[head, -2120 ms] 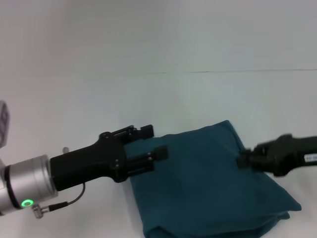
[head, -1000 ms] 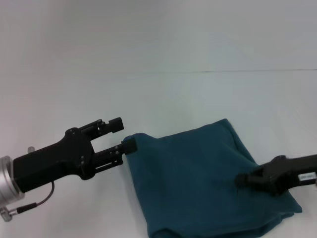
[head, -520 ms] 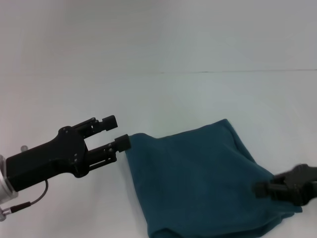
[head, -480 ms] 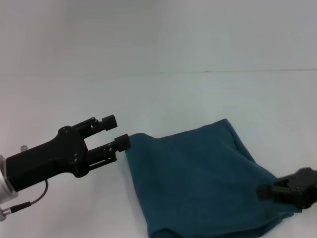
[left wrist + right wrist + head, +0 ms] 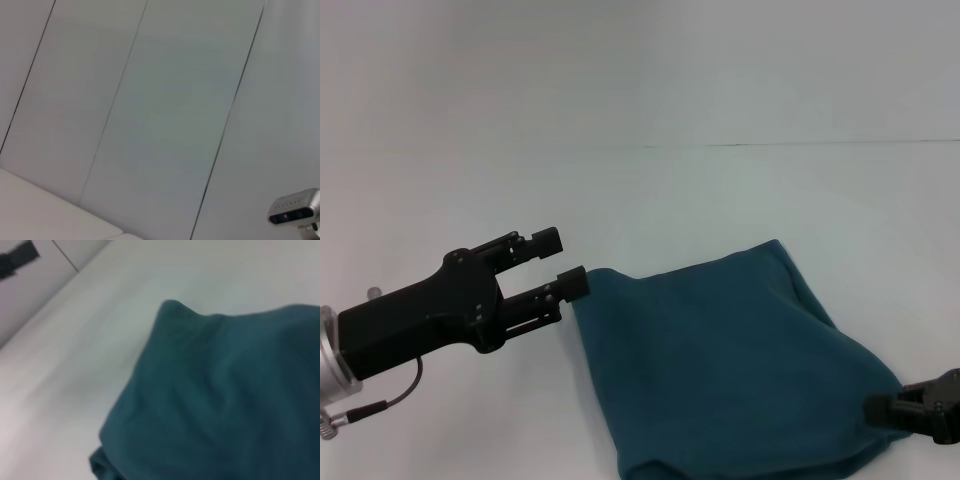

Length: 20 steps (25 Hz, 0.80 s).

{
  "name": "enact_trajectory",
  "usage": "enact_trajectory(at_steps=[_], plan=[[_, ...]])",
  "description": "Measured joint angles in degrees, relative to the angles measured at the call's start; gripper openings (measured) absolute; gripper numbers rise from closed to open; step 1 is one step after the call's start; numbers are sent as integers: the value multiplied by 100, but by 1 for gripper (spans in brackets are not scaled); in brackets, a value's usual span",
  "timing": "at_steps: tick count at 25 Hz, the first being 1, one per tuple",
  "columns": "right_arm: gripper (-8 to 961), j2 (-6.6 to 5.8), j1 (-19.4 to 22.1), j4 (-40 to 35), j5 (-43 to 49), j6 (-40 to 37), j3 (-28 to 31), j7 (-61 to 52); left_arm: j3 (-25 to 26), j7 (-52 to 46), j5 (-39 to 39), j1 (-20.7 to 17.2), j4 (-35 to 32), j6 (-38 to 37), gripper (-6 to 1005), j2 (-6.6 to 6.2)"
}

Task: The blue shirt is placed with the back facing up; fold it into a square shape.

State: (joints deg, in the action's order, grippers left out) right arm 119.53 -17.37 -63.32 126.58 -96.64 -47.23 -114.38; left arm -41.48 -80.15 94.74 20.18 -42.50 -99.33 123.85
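The blue shirt (image 5: 720,360) lies on the white table (image 5: 740,200) as a folded, roughly four-sided bundle, plain side up, with its near edge cut off by the frame. In the right wrist view the blue shirt (image 5: 225,400) fills the lower right, its folded layers showing at one corner. My left gripper (image 5: 563,262) stands open at the shirt's far left corner, the lower fingertip (image 5: 575,283) right by the cloth and nothing between the fingers. My right gripper (image 5: 918,414) sits low at the shirt's near right corner, mostly out of frame.
Bare white table surface surrounds the shirt to the left and beyond it. A seam line (image 5: 800,145) runs across the far table. The left wrist view shows only wall panels, the edge of a white surface and a small grey camera (image 5: 295,212).
My left gripper has pulled back left off the shirt and stands open at its corner. My right gripper has moved over the shirt toward the near right, almost out of frame.
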Motion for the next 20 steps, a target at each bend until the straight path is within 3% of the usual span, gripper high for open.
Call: enact_trajectory(at_steps=[12,20], plan=[[76,1,-54,-25,51,-5,404,-26,18,9,0,-6,19,63,726,-2],[76,-55,-392,-65,-1079,-328,792,7,74,51,-6,67,-150,53,725,-38]])
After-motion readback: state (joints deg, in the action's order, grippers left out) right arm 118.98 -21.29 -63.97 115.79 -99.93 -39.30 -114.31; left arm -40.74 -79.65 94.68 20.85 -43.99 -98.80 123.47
